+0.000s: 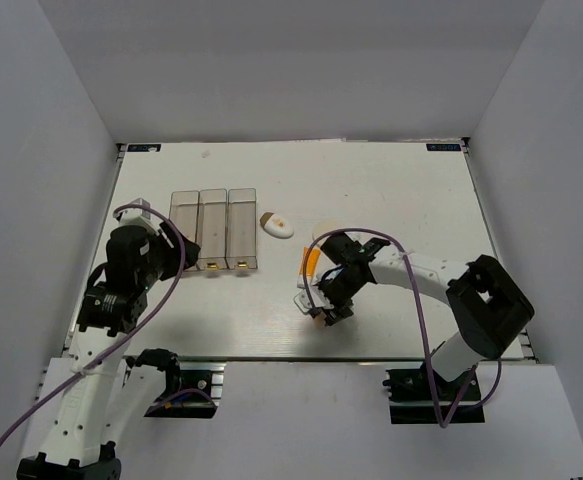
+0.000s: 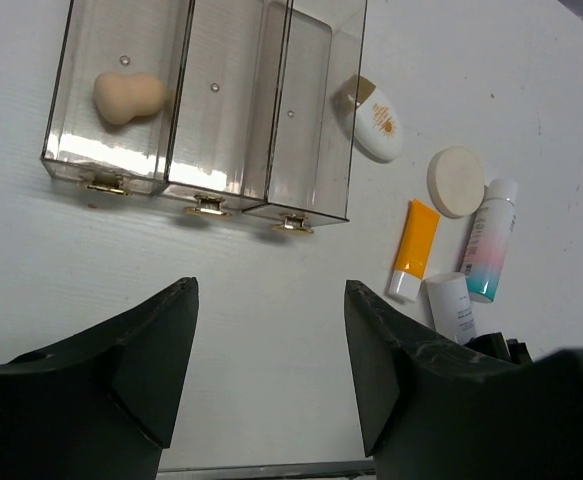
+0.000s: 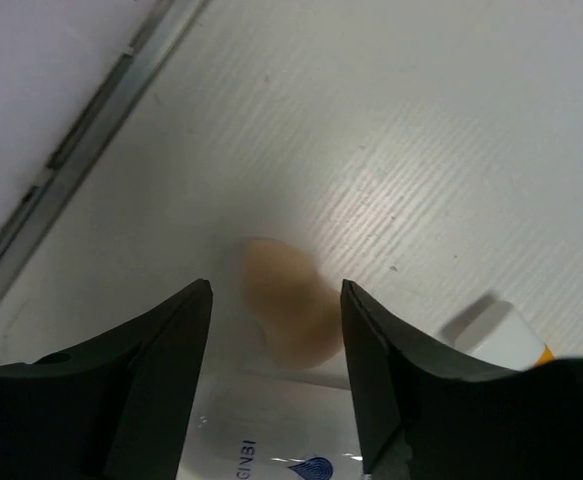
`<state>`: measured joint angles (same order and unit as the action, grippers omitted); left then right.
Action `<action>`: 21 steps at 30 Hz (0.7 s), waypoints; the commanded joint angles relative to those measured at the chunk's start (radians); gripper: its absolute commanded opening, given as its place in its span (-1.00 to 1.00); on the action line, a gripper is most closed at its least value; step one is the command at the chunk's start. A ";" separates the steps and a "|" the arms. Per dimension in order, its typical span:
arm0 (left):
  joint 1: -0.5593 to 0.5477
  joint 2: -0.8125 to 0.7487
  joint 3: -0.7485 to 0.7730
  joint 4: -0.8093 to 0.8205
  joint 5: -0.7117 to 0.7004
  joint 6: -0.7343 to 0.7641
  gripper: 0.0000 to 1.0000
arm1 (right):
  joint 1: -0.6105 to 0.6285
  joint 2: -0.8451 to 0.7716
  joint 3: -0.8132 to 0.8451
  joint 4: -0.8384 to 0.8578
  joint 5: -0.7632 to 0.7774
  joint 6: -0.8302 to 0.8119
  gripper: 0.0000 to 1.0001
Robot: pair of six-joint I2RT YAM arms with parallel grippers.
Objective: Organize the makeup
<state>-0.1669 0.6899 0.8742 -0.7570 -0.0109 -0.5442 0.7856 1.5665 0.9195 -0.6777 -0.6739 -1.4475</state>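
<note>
My right gripper (image 1: pixel 328 306) (image 3: pixel 276 290) is open, its jaws standing either side of a beige egg-shaped sponge (image 3: pixel 291 315) that lies on the table against a white printed tube (image 3: pixel 271 430). A second beige sponge (image 2: pixel 126 97) lies in the leftmost clear box (image 2: pixel 81 150). The white oval with a brown tip (image 2: pixel 376 122) (image 1: pixel 276 225), a round cream puff (image 2: pixel 456 182), an orange tube (image 2: pixel 416 248) (image 1: pixel 313 262), a white tube with a teal end (image 2: pixel 491 240) and a short white tube (image 2: pixel 453 305) lie right of the boxes. My left gripper (image 2: pixel 271 290) (image 1: pixel 183 258) is open and empty in front of the boxes.
Three clear rectangular boxes (image 1: pixel 214 228) stand side by side left of centre, gold latches toward me. The middle box (image 2: pixel 226 100) and right box (image 2: pixel 316 110) hold nothing. The table's near edge rail (image 3: pixel 81 140) runs close to the right gripper. Grey walls enclose the table.
</note>
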 commanded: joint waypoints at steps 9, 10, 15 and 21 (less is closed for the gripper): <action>0.000 -0.067 -0.023 -0.090 -0.034 -0.031 0.42 | 0.083 0.029 -0.057 0.231 0.212 0.101 -0.33; 0.000 -0.069 -0.023 -0.091 -0.034 -0.030 0.41 | 0.084 0.027 -0.062 0.225 0.214 0.095 -0.40; 0.000 -0.066 -0.023 -0.081 -0.029 -0.026 0.42 | 0.089 -0.006 -0.001 0.139 0.134 0.107 -0.88; 0.000 -0.084 -0.037 -0.061 -0.009 -0.031 0.42 | 0.090 -0.025 0.211 0.075 0.001 0.239 -1.00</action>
<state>-0.1669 0.6254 0.8551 -0.8356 -0.0296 -0.5678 0.8719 1.5826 1.0206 -0.5819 -0.5774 -1.2842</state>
